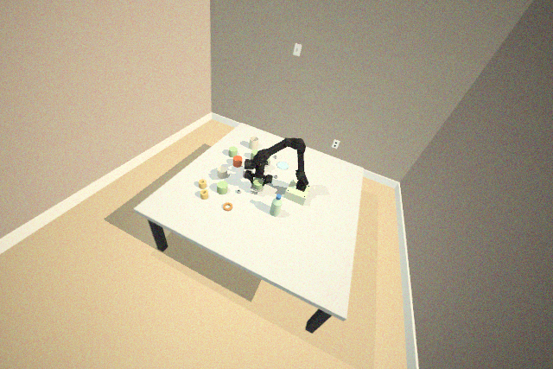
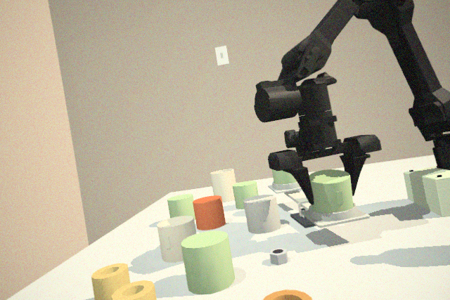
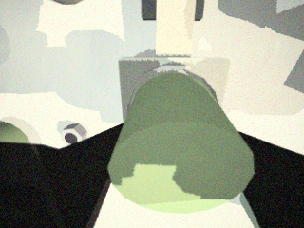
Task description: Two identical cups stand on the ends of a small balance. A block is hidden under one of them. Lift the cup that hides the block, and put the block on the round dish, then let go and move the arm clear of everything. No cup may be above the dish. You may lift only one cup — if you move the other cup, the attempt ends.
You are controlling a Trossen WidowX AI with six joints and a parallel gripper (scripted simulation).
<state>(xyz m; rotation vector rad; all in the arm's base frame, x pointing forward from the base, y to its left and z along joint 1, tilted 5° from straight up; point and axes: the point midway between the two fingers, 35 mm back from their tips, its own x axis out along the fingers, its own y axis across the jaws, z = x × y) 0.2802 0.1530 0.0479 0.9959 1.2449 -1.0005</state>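
Note:
My gripper (image 2: 332,197) (image 3: 173,130) is shut on the near green cup (image 1: 257,184) (image 2: 332,189) (image 3: 180,152), one finger on either side. The cup is upright, and its base appears to rest on the round seat of the near pan (image 2: 358,216) (image 3: 220,68). That pan stands above its dark shadow on the table. The far green cup (image 1: 254,153) (image 2: 284,178) stands on the other end of the balance, partly hidden behind a finger in the exterior view. The balance beam (image 3: 173,33) runs between them. The pale blue round dish (image 1: 282,165) bears nothing visible. The hidden block is not visible.
Beside the balance stand a grey cylinder (image 2: 261,215), a red cylinder (image 1: 238,161) (image 2: 209,213), a loose green cylinder (image 1: 222,187) (image 2: 207,263) and other cylinders. A hex nut (image 2: 278,256) (image 3: 74,133), an orange ring (image 1: 227,206) and a bottle (image 1: 276,206) lie or stand nearer.

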